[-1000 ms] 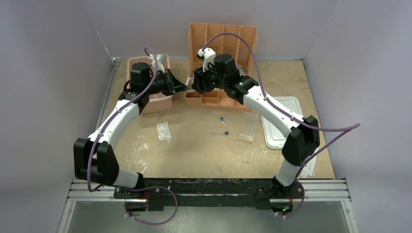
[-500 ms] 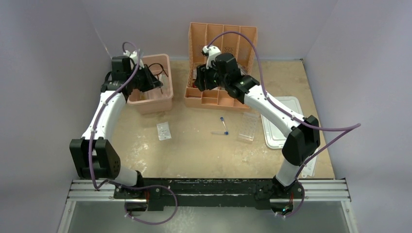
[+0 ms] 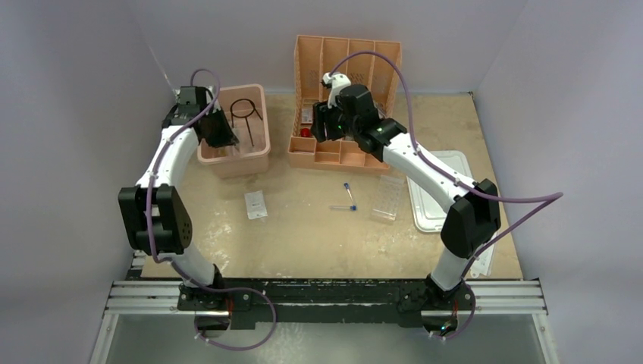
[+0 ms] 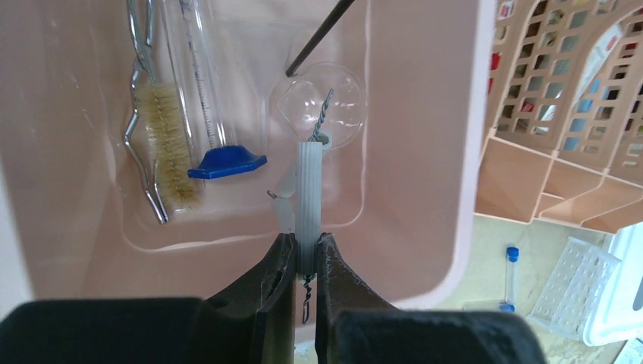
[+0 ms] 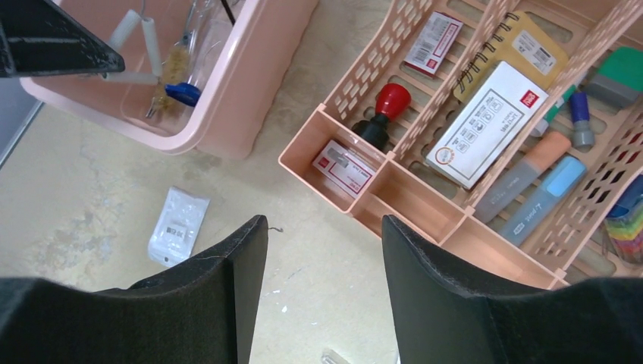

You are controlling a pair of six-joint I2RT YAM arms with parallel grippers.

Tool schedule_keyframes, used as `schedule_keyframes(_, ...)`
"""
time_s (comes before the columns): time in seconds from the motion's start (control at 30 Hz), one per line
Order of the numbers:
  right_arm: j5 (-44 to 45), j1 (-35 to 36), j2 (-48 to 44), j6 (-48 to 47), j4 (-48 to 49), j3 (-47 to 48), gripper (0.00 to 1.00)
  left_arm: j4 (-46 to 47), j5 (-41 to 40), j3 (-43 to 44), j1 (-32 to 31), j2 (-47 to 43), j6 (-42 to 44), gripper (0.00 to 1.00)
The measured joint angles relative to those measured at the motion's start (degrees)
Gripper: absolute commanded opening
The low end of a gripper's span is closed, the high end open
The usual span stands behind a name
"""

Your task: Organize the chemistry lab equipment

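Fingers of the left arm, the left fingers (image 4: 284,262), are pinched shut on one ribbed side of the white triangle (image 4: 309,189), which hangs over the floor of the pink bin (image 4: 425,152) with its twisted wire end pointing to twelve o'clock. Under that tip lies a round clear dish (image 4: 318,106). At ten o'clock from the grip are a blue-footed glass cylinder (image 4: 201,91) and a bristle brush (image 4: 170,144), side by side on the bin floor.

The right fingers (image 5: 235,265) stand apart and hold nothing. They hover above the orange organizer's left part, with the bin's corner at eleven o'clock.

From above, the black wire ring tripod (image 3: 244,110) stands upright in the bin. A clear packet (image 3: 255,205) lies on the worktop at six o'clock from the bin. Well to its three o'clock lie two thin blue-capped tubes (image 3: 347,189), and just past them the clear plastic tube rack (image 3: 387,199), beside the white lid (image 3: 436,189).
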Motion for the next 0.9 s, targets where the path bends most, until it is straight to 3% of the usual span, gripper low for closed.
schedule_keyframes(0.33,0.92,-0.59,-0.20,-0.02,0.00,-0.57,0.60,0.24,7.17,0.35,0.00,6.82,-1.73,0.00)
schedule_keyframes(0.9,1.81,-0.96,-0.39,-0.02,0.00,-1.55,0.60,-3.41,-5.44,2.23,0.00,8.94,-2.14,0.00)
